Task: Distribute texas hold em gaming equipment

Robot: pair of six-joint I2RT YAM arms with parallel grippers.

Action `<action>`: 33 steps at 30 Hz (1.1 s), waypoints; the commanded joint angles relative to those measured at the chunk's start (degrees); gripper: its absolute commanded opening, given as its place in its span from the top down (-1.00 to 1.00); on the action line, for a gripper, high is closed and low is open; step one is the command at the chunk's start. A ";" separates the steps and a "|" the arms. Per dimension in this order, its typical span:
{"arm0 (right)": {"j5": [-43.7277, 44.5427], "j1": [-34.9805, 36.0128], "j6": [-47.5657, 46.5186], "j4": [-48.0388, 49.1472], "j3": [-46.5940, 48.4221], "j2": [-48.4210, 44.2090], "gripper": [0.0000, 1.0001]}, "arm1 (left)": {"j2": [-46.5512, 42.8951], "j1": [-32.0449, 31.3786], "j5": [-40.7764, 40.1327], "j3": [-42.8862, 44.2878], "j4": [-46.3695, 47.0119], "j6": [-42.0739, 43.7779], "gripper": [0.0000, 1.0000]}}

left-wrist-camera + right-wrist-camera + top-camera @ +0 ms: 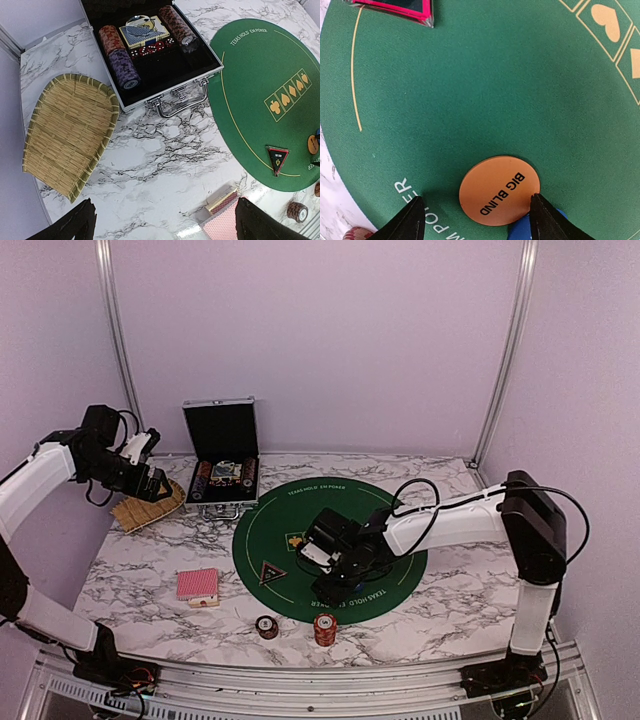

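An orange round "BIG BLIND" button (499, 190) lies flat on the green mat (485, 90), partly covering a blue button (518, 229). My right gripper (477, 220) is open and straddles the orange button; one fingertip (542, 212) touches its edge and the other stands apart. The black triangular button (271, 573) rests on the mat's left side. Red-backed cards (198, 585) lie on the marble, with two chip stacks (267, 627) (325, 629) near the front edge. My left gripper (167, 227) hangs open and holds nothing, high above the marble between the woven tray and the cards (222, 220).
The open silver case (197, 75) holds more chip rolls, a card deck and dice at the back left. A woven bamboo tray (65, 130) lies left of it. The right arm (450, 520) stretches across the mat from the right.
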 commanded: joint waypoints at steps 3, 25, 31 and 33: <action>2.68 0.21 -0.08 0.52 1.32 0.85 -0.35 | 0.01 0.03 0.76 2.28 -2.04 0.45 -0.98; 2.35 -4.57 -0.12 3.06 4.37 3.24 0.21 | 0.28 0.01 0.26 3.19 -2.25 0.48 -0.98; 2.15 -6.21 -0.21 2.39 6.65 3.84 -0.23 | 0.14 -0.01 0.00 2.94 -2.40 0.98 -0.98; 2.22 -6.16 0.04 2.31 6.21 3.05 -0.36 | 0.09 -0.01 -0.15 2.76 -2.38 1.19 -0.98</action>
